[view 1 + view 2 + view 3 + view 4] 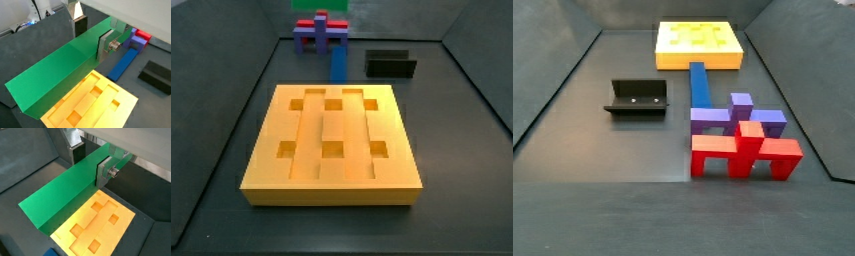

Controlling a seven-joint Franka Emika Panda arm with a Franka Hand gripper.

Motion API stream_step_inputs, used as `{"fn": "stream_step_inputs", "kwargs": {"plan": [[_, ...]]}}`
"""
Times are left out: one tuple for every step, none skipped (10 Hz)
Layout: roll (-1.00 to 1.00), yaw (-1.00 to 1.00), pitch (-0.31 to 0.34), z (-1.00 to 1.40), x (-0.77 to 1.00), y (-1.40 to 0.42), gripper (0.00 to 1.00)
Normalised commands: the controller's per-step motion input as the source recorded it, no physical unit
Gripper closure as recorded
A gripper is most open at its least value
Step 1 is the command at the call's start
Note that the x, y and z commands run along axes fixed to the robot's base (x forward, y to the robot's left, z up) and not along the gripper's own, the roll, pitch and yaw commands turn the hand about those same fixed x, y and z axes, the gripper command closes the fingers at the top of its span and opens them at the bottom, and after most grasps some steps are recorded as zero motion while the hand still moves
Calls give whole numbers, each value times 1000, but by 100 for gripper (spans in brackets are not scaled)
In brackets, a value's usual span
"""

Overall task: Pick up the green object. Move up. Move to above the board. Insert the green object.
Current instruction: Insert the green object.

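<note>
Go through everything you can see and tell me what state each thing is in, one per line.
Gripper: shut on the green bar, up above the board.
Green bar: held off the floor, over the board, not inserted.
Board: flat on the floor, all six holes empty.
Blue bar: lying flat between board and blocks.
Fixture: standing on the floor, nothing in it.
Red blocks: standing.
Purple blocks: standing behind the red ones.

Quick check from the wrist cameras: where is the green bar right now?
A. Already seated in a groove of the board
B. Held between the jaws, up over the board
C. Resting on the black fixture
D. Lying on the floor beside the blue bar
B. In both wrist views the gripper has its jaws closed on the green object, which hangs above the board; the blue bar lies on the floor.
</note>
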Motion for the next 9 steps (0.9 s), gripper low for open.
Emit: {"fn": "stream_step_inputs", "kwargs": {"plan": [[11,31,0,-1000,-149,0,100],[0,186,-70,-1000,-163,0,100],[70,271,-149,-980,-217,0,100],[124,274,-121,-969,-140,0,100],[76,417,-176,-854,0,0,100],[184,257,-116,-809,83,0,100],[274,46,-9,-749,163,0,100],[267,0,-57,-731,211,-11,100],[279,0,-91,-749,0,0,100]]}}
